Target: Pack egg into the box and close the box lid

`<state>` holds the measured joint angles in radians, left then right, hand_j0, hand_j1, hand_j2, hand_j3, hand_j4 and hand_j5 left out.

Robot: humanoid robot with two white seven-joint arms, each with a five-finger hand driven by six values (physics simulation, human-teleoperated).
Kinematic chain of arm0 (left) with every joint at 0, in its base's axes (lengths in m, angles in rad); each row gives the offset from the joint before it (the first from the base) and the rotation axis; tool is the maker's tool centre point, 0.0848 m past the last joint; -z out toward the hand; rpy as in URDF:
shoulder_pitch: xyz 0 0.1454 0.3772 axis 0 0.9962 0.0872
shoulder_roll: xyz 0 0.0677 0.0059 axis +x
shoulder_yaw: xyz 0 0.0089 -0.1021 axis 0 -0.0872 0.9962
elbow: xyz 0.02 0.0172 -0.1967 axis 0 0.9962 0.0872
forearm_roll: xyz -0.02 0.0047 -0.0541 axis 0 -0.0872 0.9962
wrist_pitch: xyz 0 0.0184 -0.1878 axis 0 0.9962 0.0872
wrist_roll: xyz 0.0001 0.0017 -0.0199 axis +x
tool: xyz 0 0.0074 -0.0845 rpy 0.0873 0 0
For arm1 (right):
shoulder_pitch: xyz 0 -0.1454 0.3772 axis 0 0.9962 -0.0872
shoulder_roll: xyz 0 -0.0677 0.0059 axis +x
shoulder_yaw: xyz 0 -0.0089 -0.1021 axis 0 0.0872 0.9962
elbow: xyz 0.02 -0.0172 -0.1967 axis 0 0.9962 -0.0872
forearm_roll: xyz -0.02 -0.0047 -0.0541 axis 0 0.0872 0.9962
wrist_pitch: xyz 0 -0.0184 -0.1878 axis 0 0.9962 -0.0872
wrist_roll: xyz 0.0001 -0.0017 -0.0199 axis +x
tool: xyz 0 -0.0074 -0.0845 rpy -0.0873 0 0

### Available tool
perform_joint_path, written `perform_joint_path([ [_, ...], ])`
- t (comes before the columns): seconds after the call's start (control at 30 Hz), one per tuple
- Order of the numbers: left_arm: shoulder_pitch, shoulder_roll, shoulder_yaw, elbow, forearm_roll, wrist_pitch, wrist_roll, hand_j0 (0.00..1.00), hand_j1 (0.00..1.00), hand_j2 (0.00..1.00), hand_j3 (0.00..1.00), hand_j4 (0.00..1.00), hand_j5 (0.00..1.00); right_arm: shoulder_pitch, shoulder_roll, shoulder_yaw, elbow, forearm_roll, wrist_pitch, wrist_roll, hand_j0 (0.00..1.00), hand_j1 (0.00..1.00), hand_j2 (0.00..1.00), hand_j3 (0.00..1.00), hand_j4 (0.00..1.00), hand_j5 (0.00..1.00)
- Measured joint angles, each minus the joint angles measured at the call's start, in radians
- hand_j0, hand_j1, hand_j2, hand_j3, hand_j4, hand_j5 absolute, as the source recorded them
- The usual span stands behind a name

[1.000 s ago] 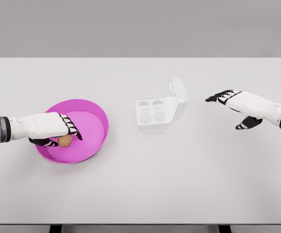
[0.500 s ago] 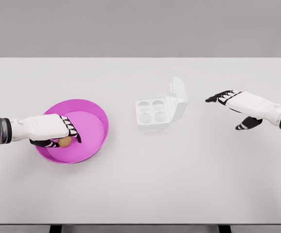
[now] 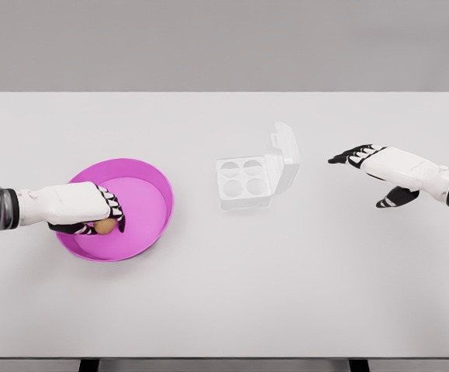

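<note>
One wide white bench [image 3: 224, 294] fills the view, with a plain grey wall behind. At its left, a round magenta plastic bowl [image 3: 150, 186] holds a small tan egg [image 3: 105, 225], long axis lying roughly left-right. The left hand [image 3: 73, 205] curls its fingers [image 3: 115, 211] around the egg. Mid-bench, a white four-cup egg box [image 3: 243, 180] has its lid raised on its right side. The right hand [image 3: 383, 164] hovers well right, fingers spread.

A small tan egg [image 3: 105, 225] lies inside a pink bowl [image 3: 150, 186] at the table's left. A white box [image 3: 256, 172] (four round cups, all vacant) sits mid-table, lid [image 3: 284, 155] upright on its right.
</note>
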<state>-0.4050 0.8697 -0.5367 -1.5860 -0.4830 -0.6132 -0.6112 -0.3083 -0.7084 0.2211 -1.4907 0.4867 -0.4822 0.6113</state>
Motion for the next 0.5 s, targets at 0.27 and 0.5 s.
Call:
perform_joint_path([
  [0.27,-0.006,-0.001,0.002,-0.012,0.004,0.000,0.000,0.47,0.47,0.47,0.47,0.47,0.47,0.000,0.001,0.000,0.001,0.000,0.000,0.000,1.00,1.00,1.00,1.00,1.00,1.00],
  [0.5,-0.008,-0.002,0.011,-0.015,0.007,0.000,0.000,0.46,0.46,0.46,0.46,0.46,0.46,-0.006,0.004,0.000,0.006,0.001,0.000,0.000,1.00,1.00,1.00,1.00,1.00,1.00],
])
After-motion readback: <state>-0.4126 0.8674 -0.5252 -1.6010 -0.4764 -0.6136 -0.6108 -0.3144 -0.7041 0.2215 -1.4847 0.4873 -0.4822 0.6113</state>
